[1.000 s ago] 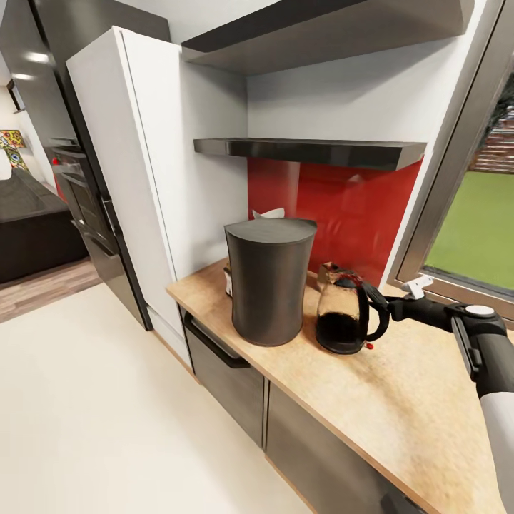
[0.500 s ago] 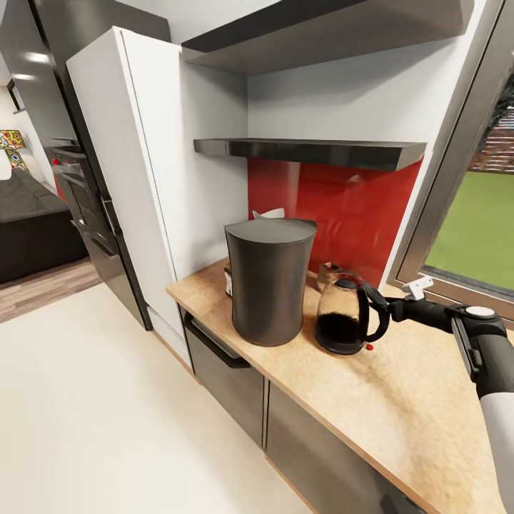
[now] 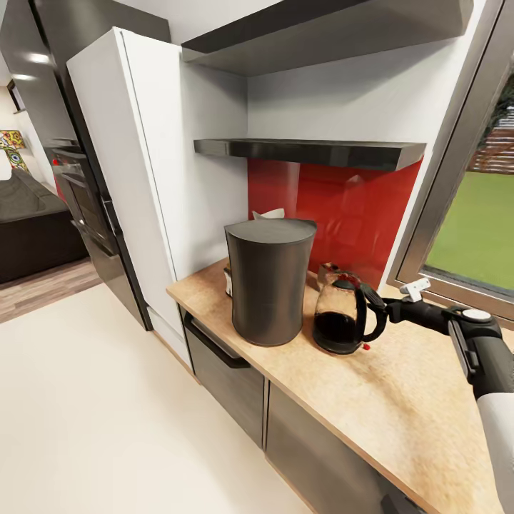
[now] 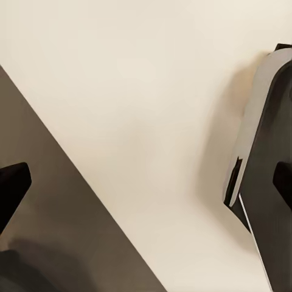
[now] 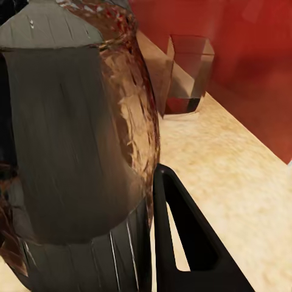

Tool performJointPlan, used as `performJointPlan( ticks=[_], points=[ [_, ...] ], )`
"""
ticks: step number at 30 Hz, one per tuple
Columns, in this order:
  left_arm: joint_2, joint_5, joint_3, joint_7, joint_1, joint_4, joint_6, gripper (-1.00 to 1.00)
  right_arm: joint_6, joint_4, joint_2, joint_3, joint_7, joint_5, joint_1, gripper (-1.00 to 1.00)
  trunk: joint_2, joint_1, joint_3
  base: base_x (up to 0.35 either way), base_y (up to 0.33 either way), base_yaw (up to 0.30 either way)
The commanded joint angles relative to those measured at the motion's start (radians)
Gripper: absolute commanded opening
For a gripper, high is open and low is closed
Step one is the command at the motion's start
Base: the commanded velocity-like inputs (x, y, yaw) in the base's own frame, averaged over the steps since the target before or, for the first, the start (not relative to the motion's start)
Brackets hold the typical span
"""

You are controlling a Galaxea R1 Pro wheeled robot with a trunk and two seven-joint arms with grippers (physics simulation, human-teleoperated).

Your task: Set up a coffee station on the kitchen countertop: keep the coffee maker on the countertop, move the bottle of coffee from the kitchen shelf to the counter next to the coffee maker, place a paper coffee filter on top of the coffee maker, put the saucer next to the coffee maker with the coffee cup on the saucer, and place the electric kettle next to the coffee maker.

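Note:
The dark-grey coffee maker [image 3: 270,282] stands on the wood-grain kitchen countertop [image 3: 400,400]. Just right of it sits the glass electric kettle [image 3: 341,314], nearly touching it. My right gripper [image 3: 373,300] reaches in from the right and is shut on the kettle's black loop handle. The right wrist view has the kettle [image 5: 73,152] close up, with one black finger [image 5: 182,243] beside its body. A white crinkled paper coffee filter [image 3: 269,213] peeks over the coffee maker's top. The black kitchen shelf [image 3: 307,151] hangs above, bare on its visible side. The left gripper [image 4: 146,182] hangs open over the floor.
A small brownish container [image 5: 188,76] stands behind the kettle at the red backsplash [image 3: 357,207]. Something white [image 3: 228,280] shows behind the coffee maker's left side. A tall white cabinet [image 3: 143,178] bounds the counter's left end, and a window [image 3: 471,228] its right.
The kettle and my right gripper have shifted a little left, closer to the coffee maker. The left arm has not moved.

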Motion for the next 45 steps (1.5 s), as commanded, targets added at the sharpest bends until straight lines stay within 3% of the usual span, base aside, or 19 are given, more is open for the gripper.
performJointPlan(
  ticks=[1, 6, 7, 26, 45],
  points=[
    [0.000, 0.009, -0.009, 0.002, -0.001, 0.001, -0.004, 1.00, -0.002, 0.030, 0.001, -0.002, 0.005, 0.017, 0.000, -1.00, -0.001, 0.001, -0.002, 0.000, 0.000, 0.000],
    [0.000, 0.009, -0.009, 0.002, -0.001, 0.001, -0.004, 1.00, -0.017, 0.035, 0.002, -0.002, -0.001, 0.016, 0.000, -1.00, -0.001, 0.001, -0.002, 0.000, 0.000, 0.000],
    [0.000, 0.009, -0.009, 0.001, -0.001, 0.001, -0.004, 1.00, -0.018, 0.035, 0.002, -0.002, -0.001, 0.016, 0.000, 1.00, -0.001, 0.001, -0.002, 0.000, 0.000, 0.000],
    [0.001, 0.009, -0.009, 0.001, -0.001, 0.001, -0.004, 1.00, -0.019, 0.036, 0.005, -0.003, -0.001, 0.018, 0.000, 1.00, -0.001, 0.001, -0.002, -0.002, 0.000, 0.000],
    [0.000, 0.009, -0.009, 0.002, -0.001, 0.001, -0.004, 1.00, -0.019, 0.037, 0.005, -0.003, -0.001, 0.018, 0.000, 1.00, -0.001, 0.001, -0.002, -0.111, 0.000, 0.000]
  ],
)
